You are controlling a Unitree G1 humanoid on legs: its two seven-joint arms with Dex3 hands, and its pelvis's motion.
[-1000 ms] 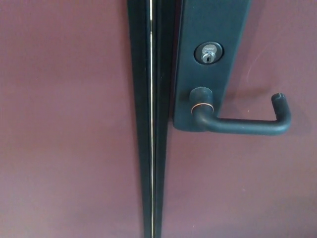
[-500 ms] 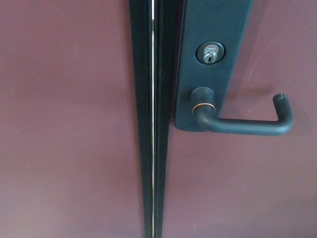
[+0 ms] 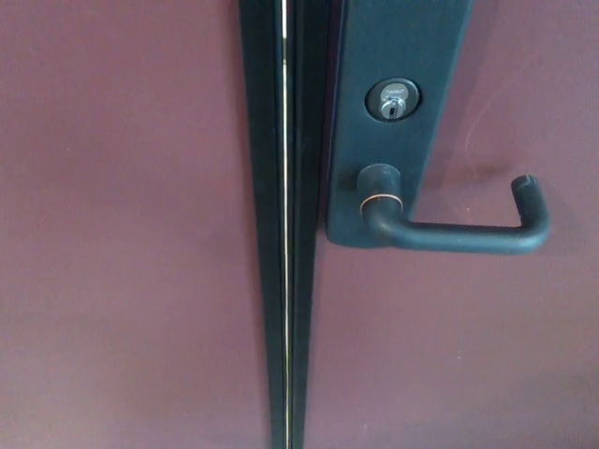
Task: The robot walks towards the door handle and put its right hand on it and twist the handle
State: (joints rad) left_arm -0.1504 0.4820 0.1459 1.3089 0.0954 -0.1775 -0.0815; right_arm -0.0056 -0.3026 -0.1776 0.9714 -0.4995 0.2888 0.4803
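Neither hand in frame, so can't tell their state. Door handle (image 3: 449, 234) sits right of centre, lever level, untouched, below the keyhole (image 3: 392, 101) on the dark plate (image 3: 398, 37). Looks like approach stage; next, right hand onto lever, press down.

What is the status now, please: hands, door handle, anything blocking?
Both hands not in view. Door handle untouched, lever level, pointing right, tip curled back toward door. Keyhole above it on dark plate. Nothing blocking the handle.
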